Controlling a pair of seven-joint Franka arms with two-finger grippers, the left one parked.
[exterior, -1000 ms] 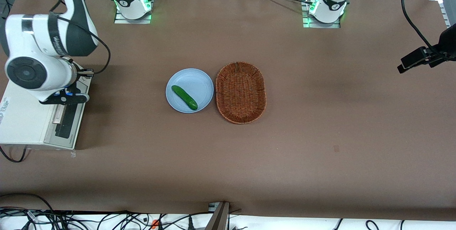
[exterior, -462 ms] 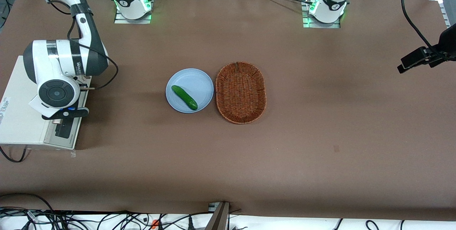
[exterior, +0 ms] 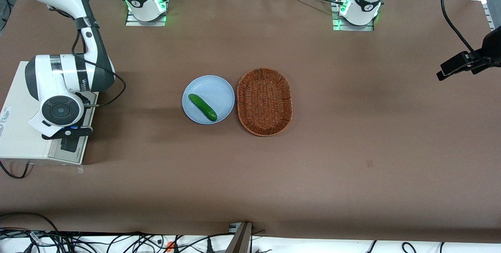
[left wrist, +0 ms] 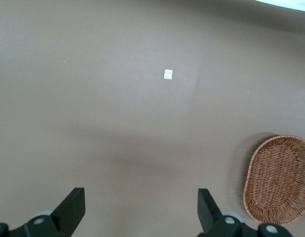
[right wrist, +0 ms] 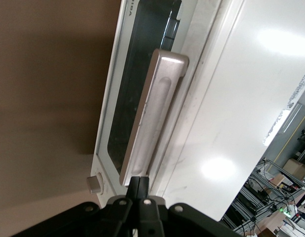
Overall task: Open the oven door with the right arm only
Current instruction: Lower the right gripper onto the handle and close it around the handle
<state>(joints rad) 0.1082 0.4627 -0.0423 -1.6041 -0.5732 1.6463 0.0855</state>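
End effector (right wrist: 141, 190), fingers together, sits at the closed oven door (right wrist: 142, 94) handle's end.

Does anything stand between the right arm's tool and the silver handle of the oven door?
Nothing visible does. The black tool, fingers shut, sits right at one end of the silver bar handle on the dark-glass oven door of the cream-white toaster oven.
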